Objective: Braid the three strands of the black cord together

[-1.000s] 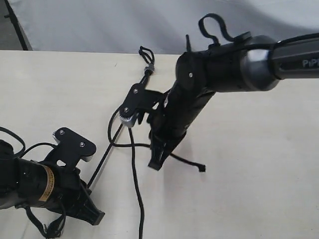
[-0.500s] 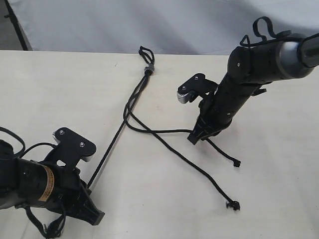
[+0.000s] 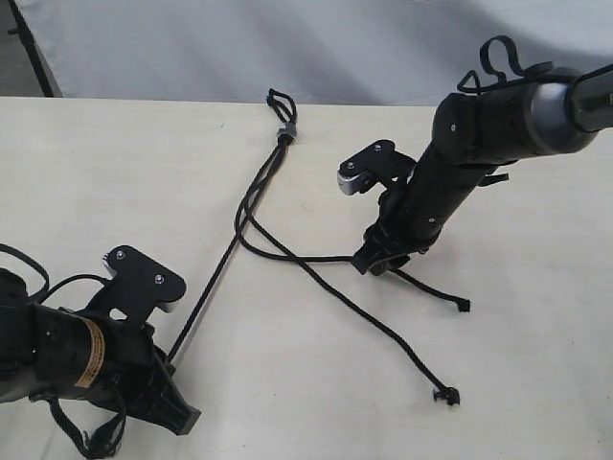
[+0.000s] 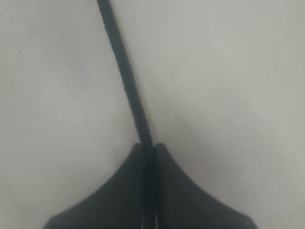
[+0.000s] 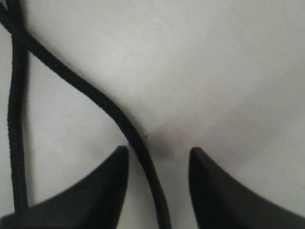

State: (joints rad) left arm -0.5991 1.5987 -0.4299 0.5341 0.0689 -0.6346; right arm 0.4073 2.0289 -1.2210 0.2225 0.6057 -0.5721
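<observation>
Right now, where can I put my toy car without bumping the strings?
The table's far left part, beside the taut strand, is bare. So is the near right corner, past the loose strands' tips. The middle is crowded: strands fan from the grey band toward the left gripper and right gripper.

I'm seeing pale cream table [image 3: 105, 182] spreading across frame; grey-white backdrop [image 3: 287, 48] hanging along top edge; dark pole [image 3: 35, 53] slanting in upper left.
</observation>
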